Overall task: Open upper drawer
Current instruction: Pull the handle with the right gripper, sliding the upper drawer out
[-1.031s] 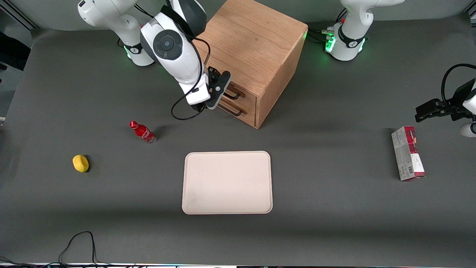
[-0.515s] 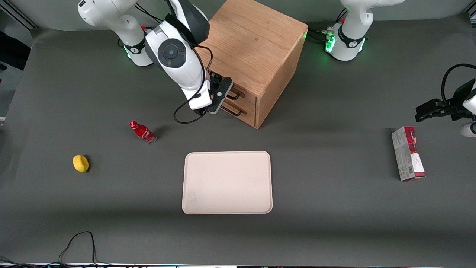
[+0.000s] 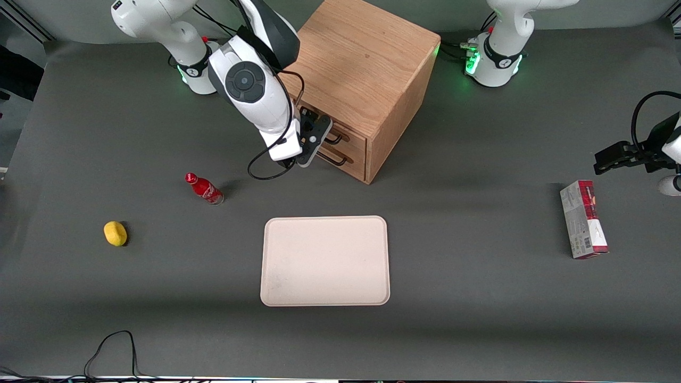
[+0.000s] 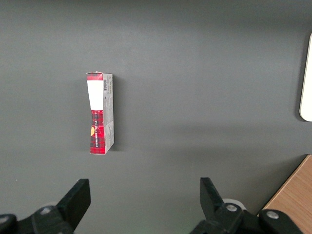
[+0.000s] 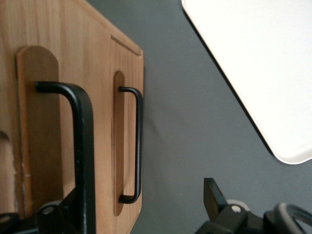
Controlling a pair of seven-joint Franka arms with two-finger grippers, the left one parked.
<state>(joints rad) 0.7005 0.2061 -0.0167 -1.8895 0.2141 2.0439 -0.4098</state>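
upper drawer (image 3: pixel 348 134): shut, front flush with the cabinet face; it sat above its twin in the oak cabinet (image 3: pixel 367 58) at the table end farthest from the front camera.
drawer facing: front panel pointed diagonally toward the front camera and toward my working end of the table.
upper handle (image 5: pixel 80 146): long black bar, long axis running across the wide front panel, parallel to the tabletop; its bent end went into a rounded recess in the panel.
lower drawer (image 3: pixel 346 159): same look, also shut, its handle (image 5: pixel 136 146) parallel to the upper one.
gripper (image 3: pixel 314 139): mine, right at the front of the upper drawer, level with the upper handle.
gripper state: wide apart; in the wrist view one finger (image 5: pixel 214 195) stood clear of the bar over the grey table, the bar ran down toward the other finger, contact I could not tell.
tray (image 3: pixel 325 260): cream, flat on the table, nearer the front camera than the cabinet.
red bottle (image 3: pixel 204 189): toward my working end.
yellow object (image 3: pixel 115 233): farther out toward the same end.
carton (image 3: pixel 583 218): red and white, toward the parked arm's end.
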